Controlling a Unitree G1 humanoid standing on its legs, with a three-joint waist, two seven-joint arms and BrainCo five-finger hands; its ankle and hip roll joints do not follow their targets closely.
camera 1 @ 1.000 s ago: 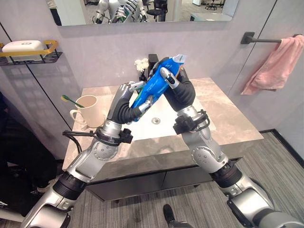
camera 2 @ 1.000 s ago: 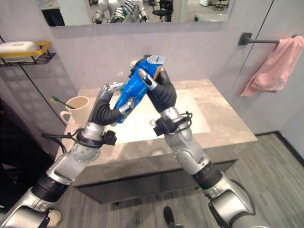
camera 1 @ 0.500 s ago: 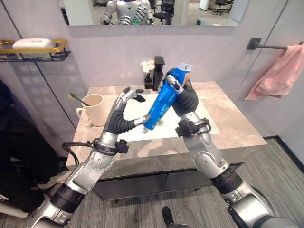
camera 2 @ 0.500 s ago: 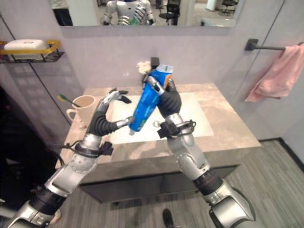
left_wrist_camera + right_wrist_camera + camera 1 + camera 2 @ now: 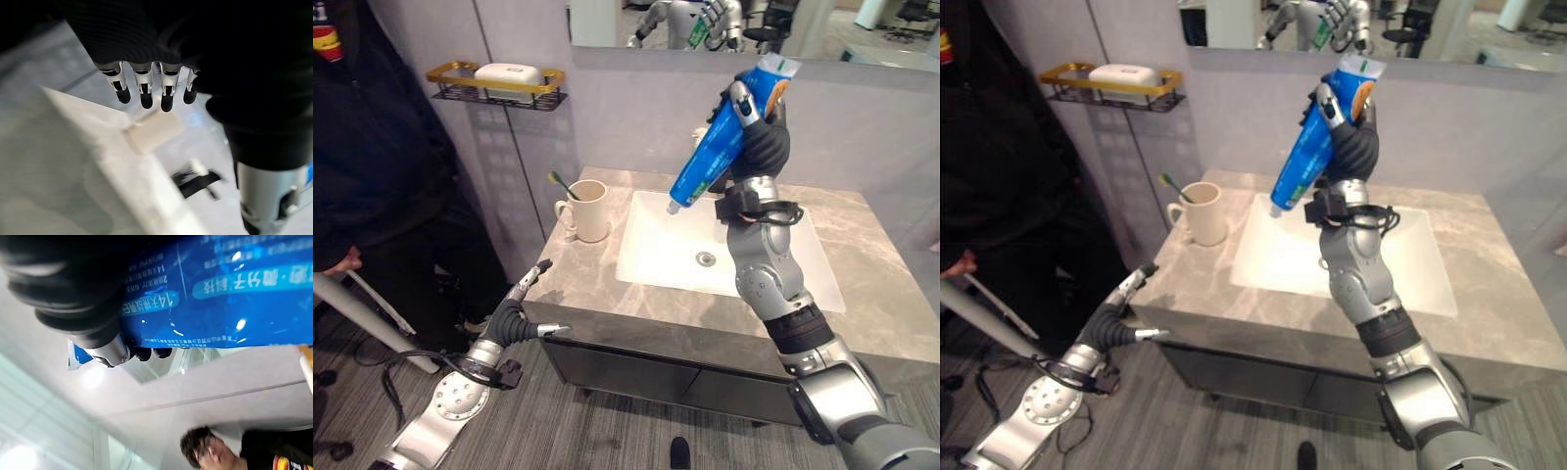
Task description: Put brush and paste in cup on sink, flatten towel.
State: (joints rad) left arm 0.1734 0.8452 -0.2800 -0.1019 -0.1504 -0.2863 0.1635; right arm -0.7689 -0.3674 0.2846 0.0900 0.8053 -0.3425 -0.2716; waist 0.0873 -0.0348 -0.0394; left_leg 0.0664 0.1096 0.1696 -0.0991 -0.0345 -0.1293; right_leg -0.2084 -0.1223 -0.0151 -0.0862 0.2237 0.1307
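Observation:
My right hand [image 5: 759,142] is raised high over the sink basin [image 5: 656,255], shut on a blue toothpaste tube [image 5: 715,157] whose cap end points down and to the left. In the right wrist view the tube [image 5: 220,289] lies across the curled fingers. A cream cup [image 5: 587,211] stands on the counter left of the basin with a green toothbrush [image 5: 558,181] leaning in it. My left hand [image 5: 514,313] hangs low by the counter's front left corner, open with straight fingers [image 5: 142,88] and holding nothing.
The marble counter [image 5: 578,284] runs along the wall under a mirror [image 5: 705,24]. A gold wall shelf [image 5: 494,83] with a white soap box hangs at the left. A person in black [image 5: 372,147] stands close at the left.
The camera has swung left. My left hand has come off the tube's lower end and dropped beside the counter. My right hand has kept the tube and held it at about the same height.

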